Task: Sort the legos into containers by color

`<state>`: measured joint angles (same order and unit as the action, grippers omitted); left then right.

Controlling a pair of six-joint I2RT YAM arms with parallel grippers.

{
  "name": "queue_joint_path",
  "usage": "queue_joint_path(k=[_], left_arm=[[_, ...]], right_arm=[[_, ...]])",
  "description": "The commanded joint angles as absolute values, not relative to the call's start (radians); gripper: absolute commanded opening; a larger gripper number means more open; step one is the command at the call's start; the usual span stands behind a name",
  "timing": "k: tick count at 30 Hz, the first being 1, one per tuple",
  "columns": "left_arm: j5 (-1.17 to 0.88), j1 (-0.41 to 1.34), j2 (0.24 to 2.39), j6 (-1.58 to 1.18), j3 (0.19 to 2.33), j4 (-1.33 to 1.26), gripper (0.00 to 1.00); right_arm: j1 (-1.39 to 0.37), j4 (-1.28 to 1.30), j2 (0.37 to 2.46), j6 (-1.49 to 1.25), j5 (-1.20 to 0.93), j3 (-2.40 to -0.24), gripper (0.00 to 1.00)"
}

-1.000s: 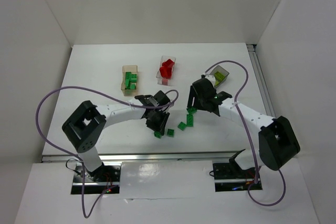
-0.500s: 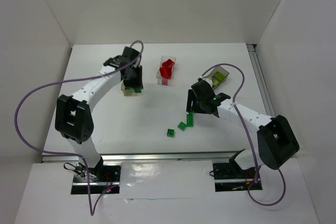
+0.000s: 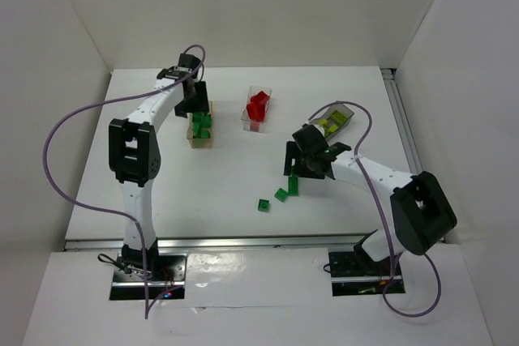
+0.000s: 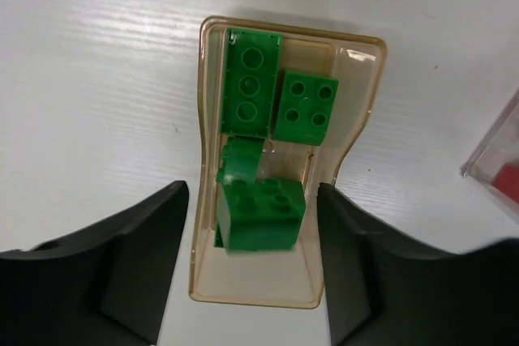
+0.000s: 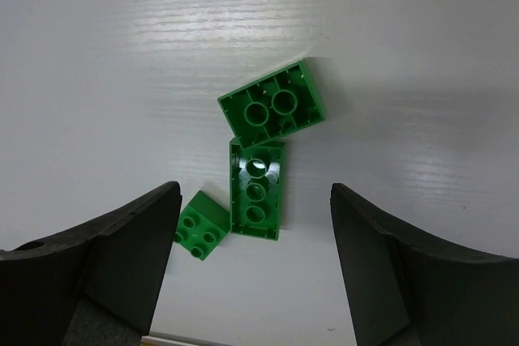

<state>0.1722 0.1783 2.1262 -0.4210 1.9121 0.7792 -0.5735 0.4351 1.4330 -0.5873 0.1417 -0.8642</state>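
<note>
**Green brick released over the tan box**

Your left gripper (image 4: 251, 228), which was down among the loose pieces a second ago, is now hanging over the tan wood-coloured open box (image 4: 358, 74). Its jaws are parting, and the green studded plastic brick (image 4: 261, 218) is falling free into the box, above the other green bricks (image 4: 304, 107). Your right gripper (image 5: 255, 200) is hovering with its jaws wide and empty over three green bricks (image 5: 273, 109) on the white table (image 5: 422, 54). I judge those and a fourth green brick, further left on the table, are what is left to sort.
</note>
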Motion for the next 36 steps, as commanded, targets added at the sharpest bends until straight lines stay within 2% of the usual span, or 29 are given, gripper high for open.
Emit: queue_joint_path(k=[1, 2, 4, 13, 16, 21, 23, 27, 30, 31, 34, 36], left_arm=[[0.189, 0.181, 2.138, -0.434, 1.96, 0.813, 0.78], [0.189, 0.181, 2.138, -0.443, 1.96, 0.822, 0.88], [0.178, 0.181, 2.109, -0.443, 1.951, 0.822, 1.0], [0.189, 0.249, 1.858, -0.452, 1.853, 0.804, 1.0], [0.123, 0.27, 1.778, -0.477, 1.778, 0.766, 1.0], [0.123, 0.279, 1.727, -0.497, 1.713, 0.756, 1.0], [0.133, 0.279, 1.701, -0.497, 1.7, 0.756, 1.0], [0.133, 0.279, 1.669, -0.488, 1.678, 0.781, 1.0], [0.144, 0.279, 1.622, -0.488, 1.637, 0.781, 1.0], [0.144, 0.279, 1.609, -0.488, 1.622, 0.79, 1.0], [0.144, 0.256, 1.554, -0.479, 1.56, 0.79, 1.0], [0.144, 0.232, 1.528, -0.479, 1.519, 0.79, 1.0]], right_arm=[[-0.581, 0.436, 1.465, -0.638, 0.14, -0.9, 0.82], [-0.581, 0.436, 1.482, -0.647, 0.15, -0.91, 0.82], [-0.581, 0.436, 1.512, -0.666, 0.15, -0.919, 0.82], [-0.581, 0.328, 1.652, -0.64, 0.207, -0.954, 0.82], [-0.572, 0.305, 1.715, -0.604, 0.207, -1.009, 0.82], [-0.572, 0.295, 1.781, -0.595, 0.198, -1.054, 0.79], [-0.584, 0.295, 1.795, -0.595, 0.189, -1.081, 0.74], [-0.615, 0.295, 1.816, -0.595, 0.175, -1.109, 0.48], [-0.64, 0.295, 1.825, -0.586, 0.184, -1.155, 0.39], [-0.64, 0.295, 1.825, -0.586, 0.184, -1.166, 0.33], [-0.667, 0.307, 1.847, -0.566, 0.193, -1.219, 0.25], [-0.696, 0.331, 1.856, -0.557, 0.204, -1.262, 0.25]])
